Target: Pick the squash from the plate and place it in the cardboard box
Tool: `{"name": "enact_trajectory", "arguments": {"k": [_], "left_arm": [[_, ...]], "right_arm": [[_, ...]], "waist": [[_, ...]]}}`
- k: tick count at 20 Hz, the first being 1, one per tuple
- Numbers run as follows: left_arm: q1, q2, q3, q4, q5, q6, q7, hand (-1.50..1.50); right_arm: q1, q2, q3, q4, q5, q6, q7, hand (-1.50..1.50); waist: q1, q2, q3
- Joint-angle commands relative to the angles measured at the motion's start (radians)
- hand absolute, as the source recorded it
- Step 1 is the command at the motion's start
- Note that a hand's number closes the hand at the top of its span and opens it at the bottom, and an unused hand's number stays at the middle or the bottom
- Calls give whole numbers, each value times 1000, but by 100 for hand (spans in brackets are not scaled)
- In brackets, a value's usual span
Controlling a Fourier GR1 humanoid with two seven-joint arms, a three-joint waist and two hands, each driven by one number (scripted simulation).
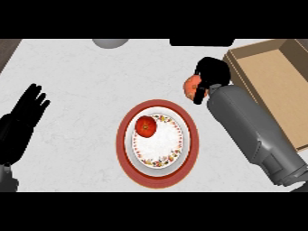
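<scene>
Head view: your right hand (208, 77), fingers curled round the squash (192, 85), nears the cardboard box (301, 135); clear its wall before releasing. Left hand (21, 118) rests spread.

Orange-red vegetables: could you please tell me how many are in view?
2. One lies on the plate, left of its centre; the other is held in the right hand, beside the cardboard box, partly hidden by the fingers.
</scene>
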Motion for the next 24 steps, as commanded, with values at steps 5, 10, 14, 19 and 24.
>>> {"name": "enact_trajectory", "arguments": {"k": [5, 10, 14, 19, 24], "left_arm": [[47, -28, 6, -3, -21, 8, -25, 0], [52, 18, 50, -41, 19, -22, 17, 0], [105, -30, 3, -52, -33, -13, -27, 0], [32, -15, 43, -19, -1, -25, -5, 0], [28, -21, 44, -27, -17, -27, 6, 0]], "right_arm": [[-80, -21, 18, -224, 105, -26, 117, 150], [-149, -81, -9, -355, 186, -39, 287, 150], [-132, -153, -41, -448, 231, 13, 384, 150], [-142, -251, -138, -468, 252, 47, 368, 150], [-35, -294, -185, -535, 274, 65, 337, 150]], "waist": [[-21, -11, -1], [-23, -15, -1], [-23, -13, 0], [-16, -5, 0], [-14, -4, 0]]}}
